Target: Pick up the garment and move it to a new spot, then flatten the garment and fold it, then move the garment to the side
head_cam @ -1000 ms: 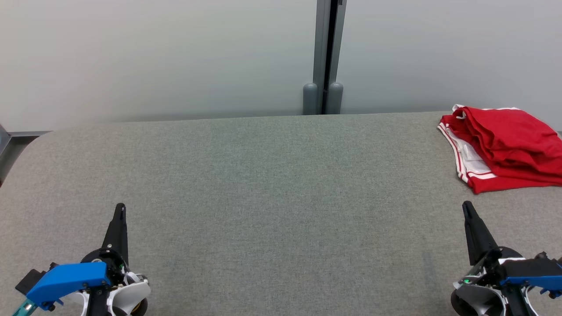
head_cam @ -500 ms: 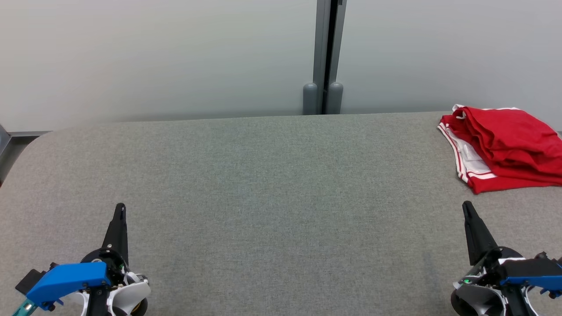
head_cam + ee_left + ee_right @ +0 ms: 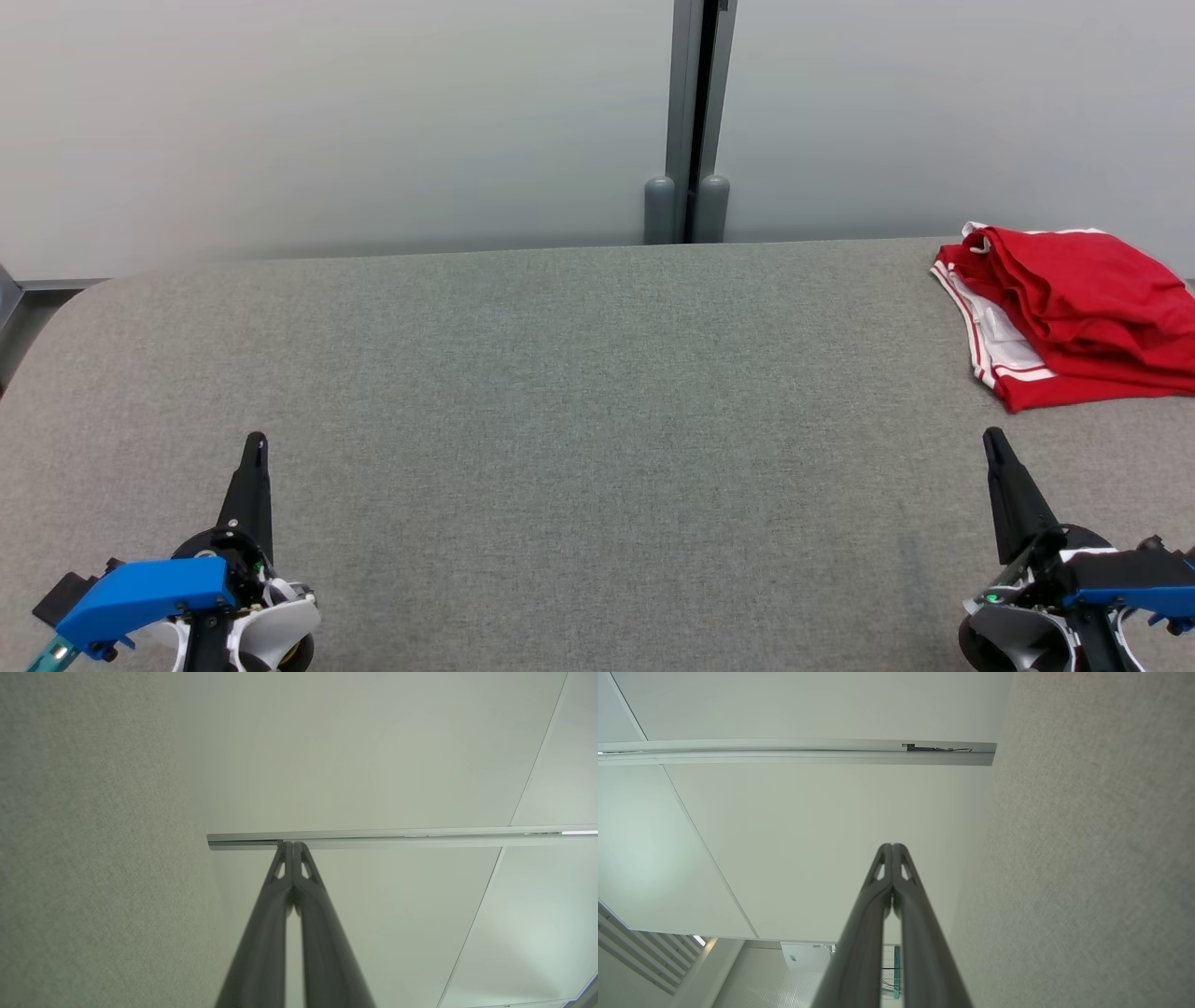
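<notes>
The garment is red with white trim, lying folded in a stack at the far right of the grey table in the head view, partly cut off by the frame's right edge. My left gripper rests shut at the lower left, holding nothing. At the lower right my right gripper is shut and empty, a short way in front of the garment and not touching it. In the left wrist view the left gripper has its fingers pressed together. The right gripper looks the same in the right wrist view.
A pale wall panel stands behind the table, split by a grey vertical post. The table's far left corner is rounded. Grey fabric surface fills one side of each wrist view.
</notes>
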### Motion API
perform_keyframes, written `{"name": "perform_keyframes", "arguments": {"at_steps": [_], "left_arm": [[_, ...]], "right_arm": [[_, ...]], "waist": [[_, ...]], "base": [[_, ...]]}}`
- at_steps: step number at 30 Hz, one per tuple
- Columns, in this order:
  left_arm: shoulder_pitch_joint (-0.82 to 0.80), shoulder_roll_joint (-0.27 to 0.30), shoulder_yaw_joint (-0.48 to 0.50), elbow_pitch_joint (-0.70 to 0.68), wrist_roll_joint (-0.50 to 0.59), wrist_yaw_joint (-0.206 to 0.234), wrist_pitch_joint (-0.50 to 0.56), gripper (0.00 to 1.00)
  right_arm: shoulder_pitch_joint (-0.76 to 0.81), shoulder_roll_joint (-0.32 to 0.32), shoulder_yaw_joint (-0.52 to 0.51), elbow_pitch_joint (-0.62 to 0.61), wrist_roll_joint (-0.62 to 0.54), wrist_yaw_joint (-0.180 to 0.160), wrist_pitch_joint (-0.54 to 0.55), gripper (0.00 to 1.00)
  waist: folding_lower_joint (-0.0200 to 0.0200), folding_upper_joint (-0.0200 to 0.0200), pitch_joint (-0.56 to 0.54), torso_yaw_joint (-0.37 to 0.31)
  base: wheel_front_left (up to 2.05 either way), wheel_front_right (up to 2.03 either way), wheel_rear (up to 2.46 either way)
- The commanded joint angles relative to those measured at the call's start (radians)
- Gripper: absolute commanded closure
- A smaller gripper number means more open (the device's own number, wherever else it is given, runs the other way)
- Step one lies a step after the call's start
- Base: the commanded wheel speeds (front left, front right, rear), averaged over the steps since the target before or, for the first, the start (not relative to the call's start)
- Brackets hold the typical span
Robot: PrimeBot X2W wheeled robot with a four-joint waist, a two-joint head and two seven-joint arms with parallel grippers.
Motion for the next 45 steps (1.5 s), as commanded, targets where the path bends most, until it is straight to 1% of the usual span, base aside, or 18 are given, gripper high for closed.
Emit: {"name": "perform_keyframes", "arguments": {"at_steps": [1, 45], "left_arm": [[-0.01, -0.002, 0.002, 0.0, -0.003, -0.005, 0.003, 1.0], [-0.01, -0.002, 0.001, -0.001, -0.003, -0.005, 0.003, 1.0]], "right_arm": [[-0.01, -0.001, -0.002, 0.001, 0.003, 0.001, 0.002, 1.0], [-0.01, -0.001, -0.002, 0.001, 0.003, 0.001, 0.002, 1.0]], "waist": [[0.0, 0.0, 0.0, 0.0], [0.0, 0.0, 0.0, 0.0]], "base": [[0.0, 0.0, 0.0], [0.0, 0.0, 0.0]]}}
